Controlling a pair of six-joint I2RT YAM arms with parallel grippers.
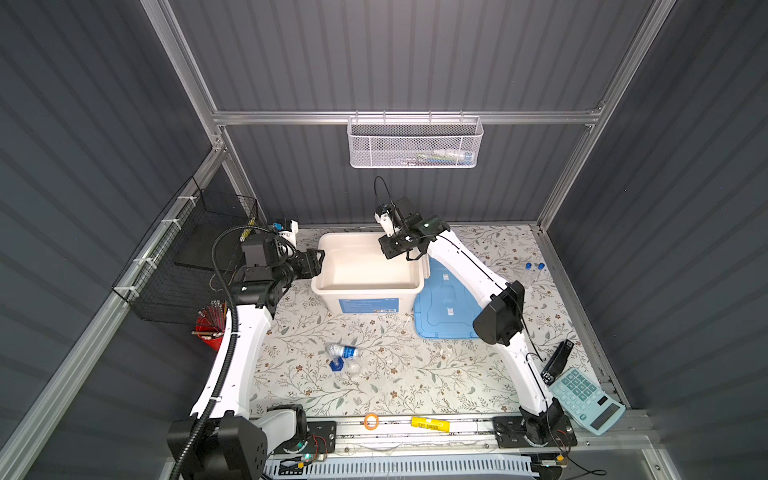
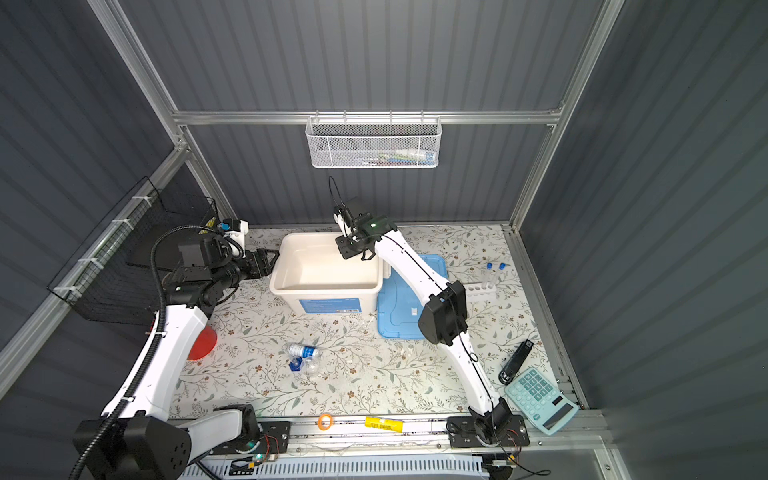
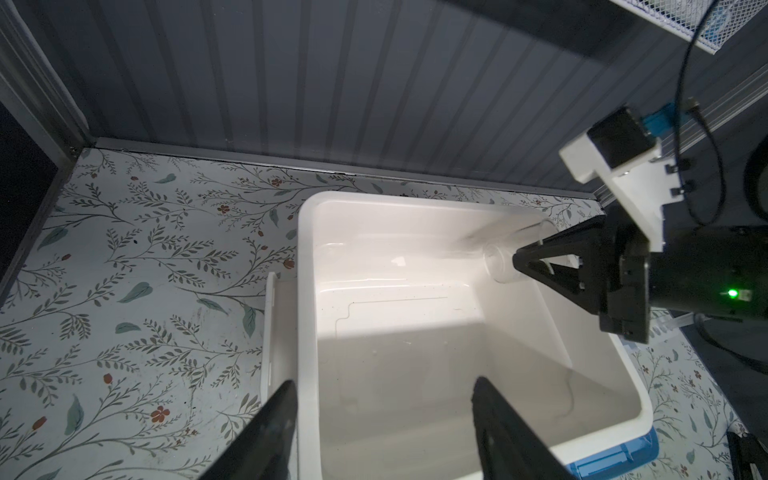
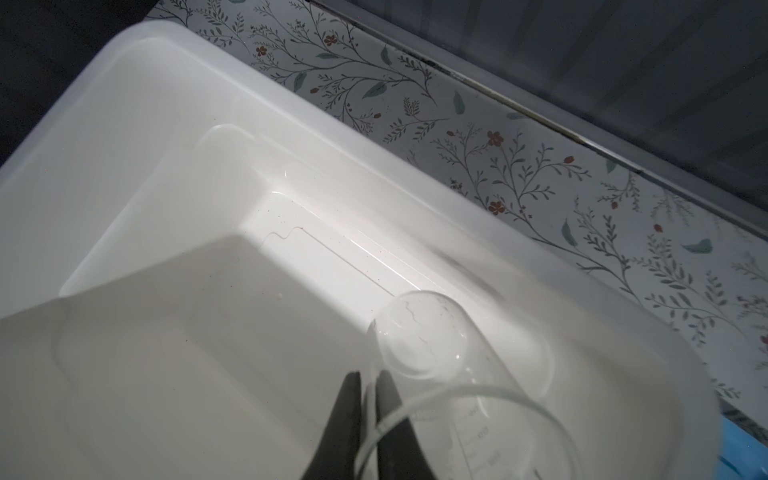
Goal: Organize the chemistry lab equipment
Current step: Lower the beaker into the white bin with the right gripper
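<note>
**Right wrist view: beaker pinched over the bin**

The right fingers [image 4: 345, 419] are clenched on the rim wall of a clear beaker [image 4: 419, 336], held tipped on its side over the far right corner of the white bin [image 1: 365, 287]. The left fingers [image 3: 276, 432] stand released, one either side of the bin's left wall. On the worktop [image 1: 415, 382] before the bin rest a white blue-labelled bottle [image 1: 345, 351] and a cylinder on blue hexagonal base [image 1: 336, 365].
</note>
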